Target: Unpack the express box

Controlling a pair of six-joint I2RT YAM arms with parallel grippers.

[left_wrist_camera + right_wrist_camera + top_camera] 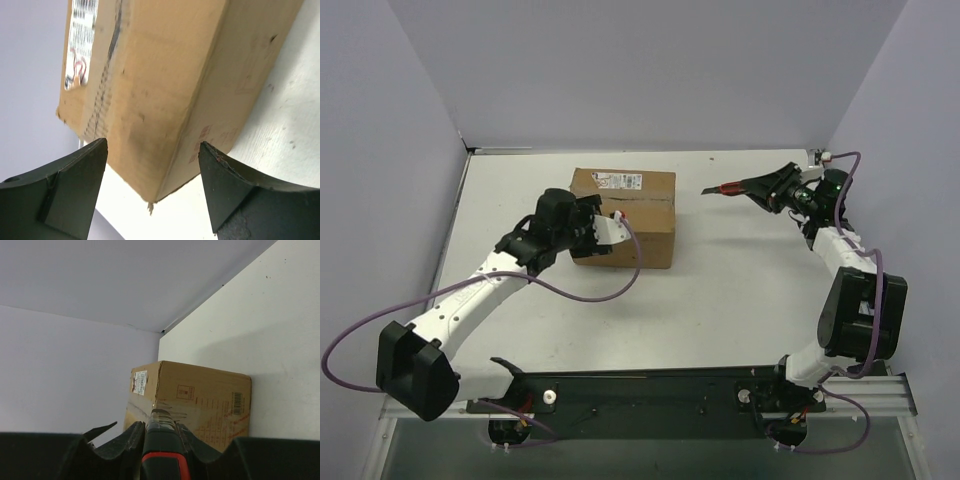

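On the left, the left gripper is spread wide open and holds nothing. Its two fingers sit on each side of a near corner of the express box. They do not look like they touch it.

The box sits on the white table, a bit left of the middle and toward the far wall. It is brown cardboard, and its flaps are shut. A seam runs across the top, and it looks like clear tape covers it. A white label is stuck on top near the far edge. The cardboard has some small scuffs and marks, and more print shows on one side.

On the right, the right gripper is closed tight on a red and black cutter. The tip points at the box but hangs in the air, apart from it.

So the job looks like it is only at the start. The box has not been cut open yet. Next, the cutter likely needs to come down onto the taped seam and slide along it. The left gripper should probably hold the box so it does not slip.
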